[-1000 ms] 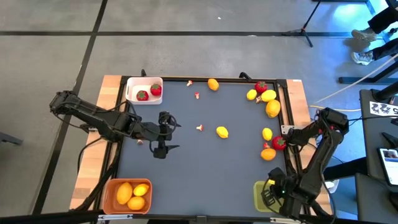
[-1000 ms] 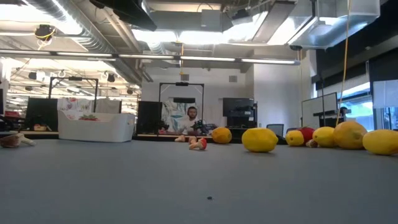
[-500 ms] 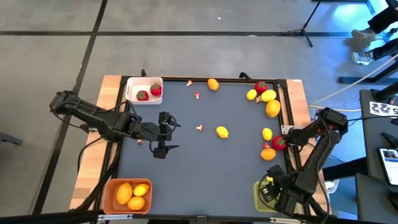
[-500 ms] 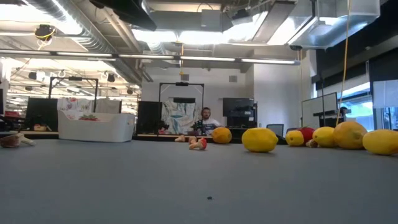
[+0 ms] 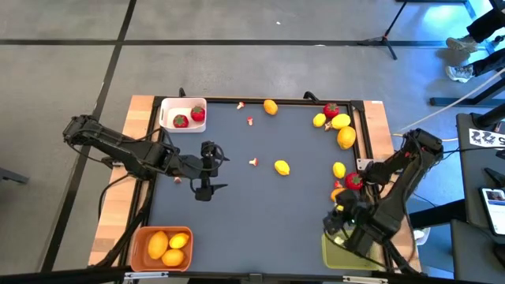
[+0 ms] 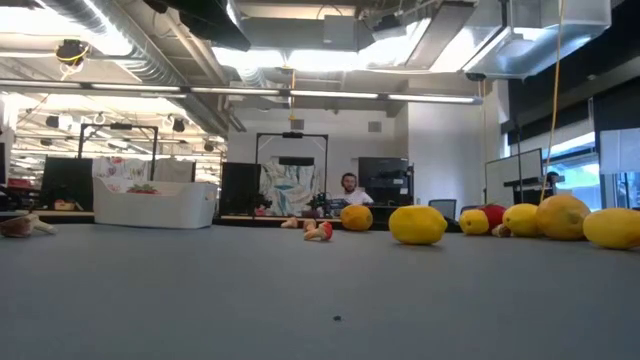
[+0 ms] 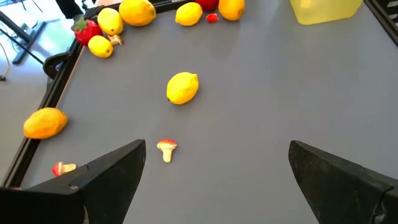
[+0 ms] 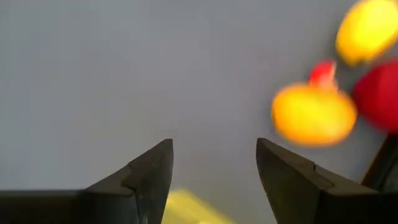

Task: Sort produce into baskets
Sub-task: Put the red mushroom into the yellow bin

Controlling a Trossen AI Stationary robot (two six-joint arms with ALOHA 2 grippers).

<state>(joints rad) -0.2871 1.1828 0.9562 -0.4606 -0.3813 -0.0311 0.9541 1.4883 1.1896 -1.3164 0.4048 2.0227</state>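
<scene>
My right gripper [image 5: 341, 229] has its fingers parted and holds nothing; it hangs at the far edge of the green bin [image 5: 338, 254]. A second ago it sat lower, over that bin, nearly shut; now it has lifted toward the orange [image 8: 313, 114] and strawberry [image 5: 353, 181] just ahead. My left gripper [image 5: 206, 168] waits wide open mid-table, a lemon [image 7: 182, 87] and a small mushroom-like bit [image 7: 166, 149] before it. The orange bin [image 5: 162, 244] holds lemons, the white bin [image 5: 167, 113] strawberries.
</scene>
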